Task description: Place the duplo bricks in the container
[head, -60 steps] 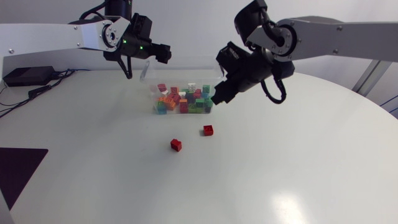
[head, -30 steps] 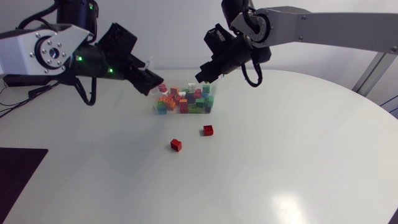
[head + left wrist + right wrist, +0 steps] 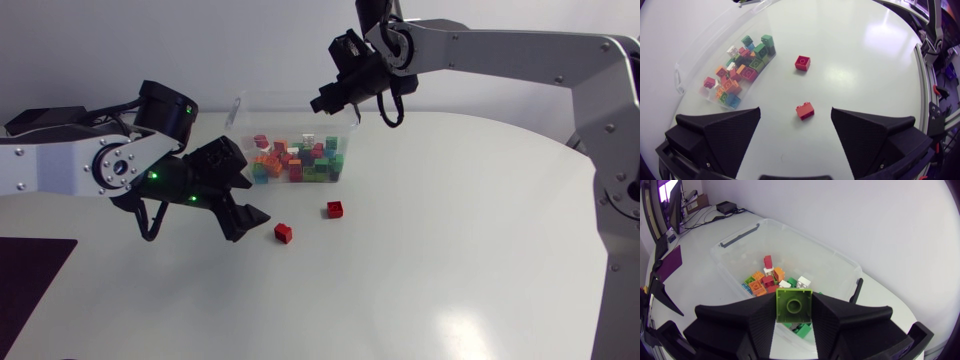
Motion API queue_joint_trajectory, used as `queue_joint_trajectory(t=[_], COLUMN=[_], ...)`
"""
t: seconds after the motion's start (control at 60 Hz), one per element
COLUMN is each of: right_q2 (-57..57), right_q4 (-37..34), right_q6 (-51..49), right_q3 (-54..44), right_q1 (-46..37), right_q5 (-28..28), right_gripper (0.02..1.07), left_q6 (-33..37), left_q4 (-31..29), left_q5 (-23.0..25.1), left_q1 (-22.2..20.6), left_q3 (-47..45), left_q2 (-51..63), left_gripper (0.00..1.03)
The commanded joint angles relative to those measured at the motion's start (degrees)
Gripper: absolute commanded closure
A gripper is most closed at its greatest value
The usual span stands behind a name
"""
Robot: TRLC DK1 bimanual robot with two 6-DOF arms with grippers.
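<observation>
green brick [image 3: 794, 305] was clamped in right gripper [image 3: 794, 314]; left gripper [image 3: 795, 116] was seen open; red brick [image 3: 805, 110] was judged light, stiff, grippable at sides.

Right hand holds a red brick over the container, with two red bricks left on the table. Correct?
No: the brick in the right hand is green, not red, per the right wrist view. It hangs over the container, and two red bricks lie on the table.
</observation>
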Motion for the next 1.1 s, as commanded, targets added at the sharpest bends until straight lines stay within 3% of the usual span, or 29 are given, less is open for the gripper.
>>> queue_joint_trajectory(t=[0.0, 0.183, 0.217, 0.233, 0.267, 0.283, 0.583, 1.083], right_q2=[2.78, 5.24, 6.03, 6.47, 6.47, 6.47, -9.26, -27.72], right_q4=[0.96, 5.18, 5.36, 5.27, 5.27, 5.27, 12.21, 16.34], right_q6=[2.01, 2.8, 2.72, 2.63, 2.28, 2.19, 1.13, -3.0], right_q3=[3.58, 5.16, 5.87, 6.31, 6.22, 6.13, -12.24, -41.16], right_q1=[-0.24, 0.56, 1.0, 1.17, 1.52, 1.61, 1.52, 4.69], right_q5=[-0.25, 0.8, 1.77, 2.21, 2.29, 2.38, 3.26, 3.09], right_gripper=[0.81, 0.75, 0.52, 0.31, 0.08, 0.04, 0.06, 0.06], left_q6=[4.78, 9.17, 10.4, 11.2, 12.6, 13.13, 29.3, 41.69], left_q4=[0.06, 0.76, 0.76, 0.76, 0.67, 0.58, -2.58, -9.88], left_q5=[0.41, 0.5, 0.5, 0.5, 0.5, 0.41, 0.15, -5.57], left_q1=[-0.47, -1.35, -1.61, -1.88, -2.05, -2.14, -3.28, -4.78], left_q3=[-2.12, -1.95, -1.6, -1.33, -0.98, -0.89, 2.88, 16.07], left_q2=[0.19, 2.74, 3.53, 4.06, 4.59, 4.85, 10.21, 24.54], left_gripper=[0.06, 0.05, 0.05, 0.05, 0.05, 0.05, 0.06, 0.07])
